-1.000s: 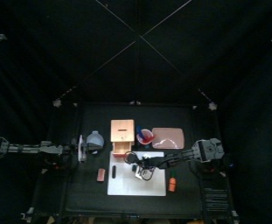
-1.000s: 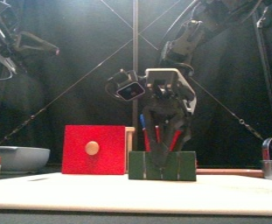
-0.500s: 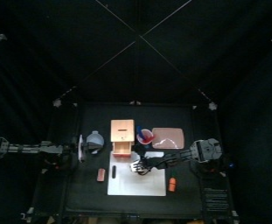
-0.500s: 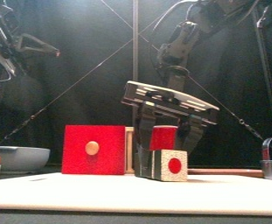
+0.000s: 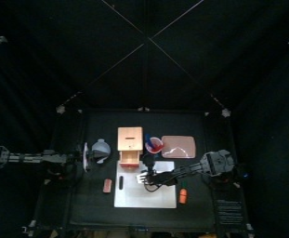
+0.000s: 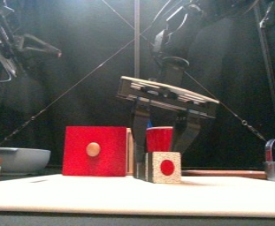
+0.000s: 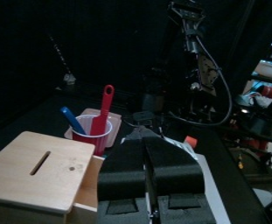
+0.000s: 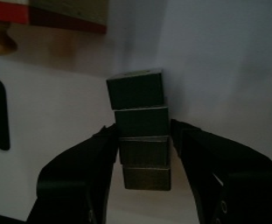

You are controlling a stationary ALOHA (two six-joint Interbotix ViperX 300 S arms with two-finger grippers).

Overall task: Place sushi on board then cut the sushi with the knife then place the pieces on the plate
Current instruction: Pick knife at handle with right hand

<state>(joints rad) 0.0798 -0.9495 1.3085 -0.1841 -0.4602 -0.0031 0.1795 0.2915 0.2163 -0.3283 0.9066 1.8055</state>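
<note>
The sushi roll (image 8: 139, 103) lies on the white board (image 5: 153, 193), near the board's back edge and left of its middle, just in front of the wooden box (image 5: 130, 142). The right wrist view shows it as four dark blocks in a row, undivided. The front view shows only its near end, a red spot in a pale face. The right gripper (image 8: 144, 140) pinches the roll, one jaw against each side of the two blocks nearest the camera. The other two blocks stick out free toward the box's red drawer front.

The left wrist view shows what is in the red cup (image 6: 160, 139) behind the roll: a blue knife (image 7: 70, 120) and a red knife (image 7: 105, 105), standing handle up beside the box. That view also shows the left gripper (image 7: 149, 149) with its jaws pressed together on nothing. The left arm rests at the worktop's (image 5: 85, 206) left edge, by the bowl (image 6: 19, 160).

From above, the pink tray (image 5: 179, 146) lies past the board's back right corner, right of the cup. An orange toy (image 5: 183, 195) lies at the board's right edge and a reddish one (image 5: 108, 185) just off its left edge. The board's front half is bare white, as is the strip to the right of the roll.
</note>
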